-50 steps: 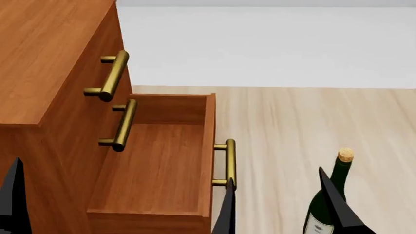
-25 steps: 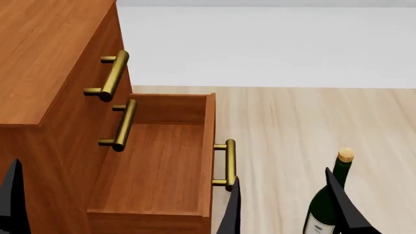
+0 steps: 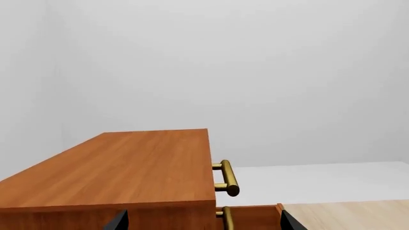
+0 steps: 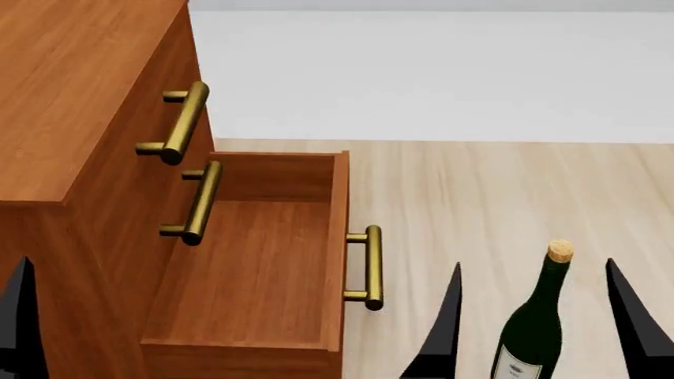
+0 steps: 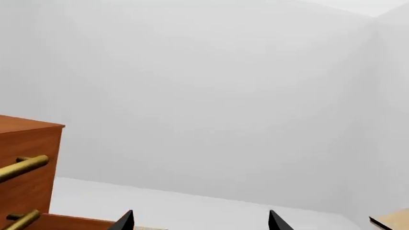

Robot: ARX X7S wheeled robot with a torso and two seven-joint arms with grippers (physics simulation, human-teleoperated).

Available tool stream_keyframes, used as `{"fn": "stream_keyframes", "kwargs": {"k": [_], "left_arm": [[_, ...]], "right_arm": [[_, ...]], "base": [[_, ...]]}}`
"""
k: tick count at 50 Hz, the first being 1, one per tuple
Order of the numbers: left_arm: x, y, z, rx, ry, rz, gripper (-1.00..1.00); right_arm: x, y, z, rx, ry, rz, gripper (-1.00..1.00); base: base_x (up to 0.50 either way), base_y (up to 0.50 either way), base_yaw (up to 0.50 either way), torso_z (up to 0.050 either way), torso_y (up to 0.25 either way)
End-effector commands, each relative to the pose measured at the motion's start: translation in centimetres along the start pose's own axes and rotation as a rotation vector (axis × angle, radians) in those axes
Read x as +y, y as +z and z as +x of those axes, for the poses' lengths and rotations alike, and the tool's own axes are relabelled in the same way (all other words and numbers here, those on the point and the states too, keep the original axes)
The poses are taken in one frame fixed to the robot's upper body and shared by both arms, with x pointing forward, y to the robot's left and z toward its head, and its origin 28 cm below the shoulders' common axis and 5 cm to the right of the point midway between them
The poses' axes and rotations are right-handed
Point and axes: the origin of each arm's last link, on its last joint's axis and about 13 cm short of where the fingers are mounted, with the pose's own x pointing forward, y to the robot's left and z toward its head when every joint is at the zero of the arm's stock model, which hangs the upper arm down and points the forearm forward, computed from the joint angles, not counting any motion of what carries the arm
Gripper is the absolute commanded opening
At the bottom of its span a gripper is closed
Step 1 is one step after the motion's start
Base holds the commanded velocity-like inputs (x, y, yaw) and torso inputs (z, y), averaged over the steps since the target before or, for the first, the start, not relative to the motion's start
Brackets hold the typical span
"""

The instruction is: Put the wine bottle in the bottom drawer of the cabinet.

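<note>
The wine bottle (image 4: 529, 335), dark green with a tan cork and a white label, stands upright on the floor to the right of the cabinet (image 4: 74, 95). The bottom drawer (image 4: 339, 229) is pulled out and empty, its brass handle (image 4: 372, 267) facing the bottle. My right gripper (image 4: 533, 264) is open, one black finger on each side of the bottle at neck height, not touching it. The bottle is hidden in the right wrist view, where the gripper (image 5: 199, 218) points at the wall. My left gripper (image 3: 201, 219) is open over the cabinet's top edge; one of its fingers (image 4: 18, 324) shows at the lower left.
Two closed drawer fronts with brass handles (image 4: 185, 122) (image 4: 200, 203) sit above the open drawer. Pale wooden floor (image 4: 506, 189) runs to the right of the cabinet, with white floor and wall behind. A pale wooden edge (image 5: 393, 219) shows at the right wrist view's corner.
My right gripper has moved to the right, from beside the drawer handle to astride the bottle, and its fingers stand as far apart as before. The bottle, drawer and left arm have not moved.
</note>
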Motion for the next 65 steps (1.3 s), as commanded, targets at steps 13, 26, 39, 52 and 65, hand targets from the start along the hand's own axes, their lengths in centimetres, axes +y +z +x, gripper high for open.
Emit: {"fn": "stream_keyframes", "kwargs": {"k": [13, 26, 39, 52, 65], "left_arm": [[-0.1, -0.1, 0.1, 0.003, -0.003, -0.002, 1.0], [-0.1, -0.2, 0.1, 0.006, -0.006, -0.002, 1.0], [-0.2, -0.3, 0.1, 0.01, -0.007, 0.0, 1.0], [-0.2, -0.4, 0.1, 0.005, -0.013, 0.005, 1.0], [-0.2, -0.4, 0.1, 0.008, -0.015, 0.007, 1.0]], "right_arm": [[-1.9, -0.6, 1.8, 0.05, -0.086, -0.035, 1.0], [-2.3, -1.7, 3.4, 0.095, -0.1, -0.026, 1.0], [-2.2, -3.1, 5.1, 0.156, -0.077, -0.026, 1.0], [-2.4, -4.8, 6.3, 0.249, -0.058, -0.022, 1.0], [-2.2, -5.4, 7.0, 0.29, -0.044, -0.047, 1.0]], "base": [[0.0, 0.0, 0.0, 0.0, 0.0], [0.0, 0.0, 0.0, 0.0, 0.0], [0.0, 0.0, 0.0, 0.0, 0.0], [0.0, 0.0, 0.0, 0.0, 0.0], [0.0, 0.0, 0.0, 0.0, 0.0]]}}
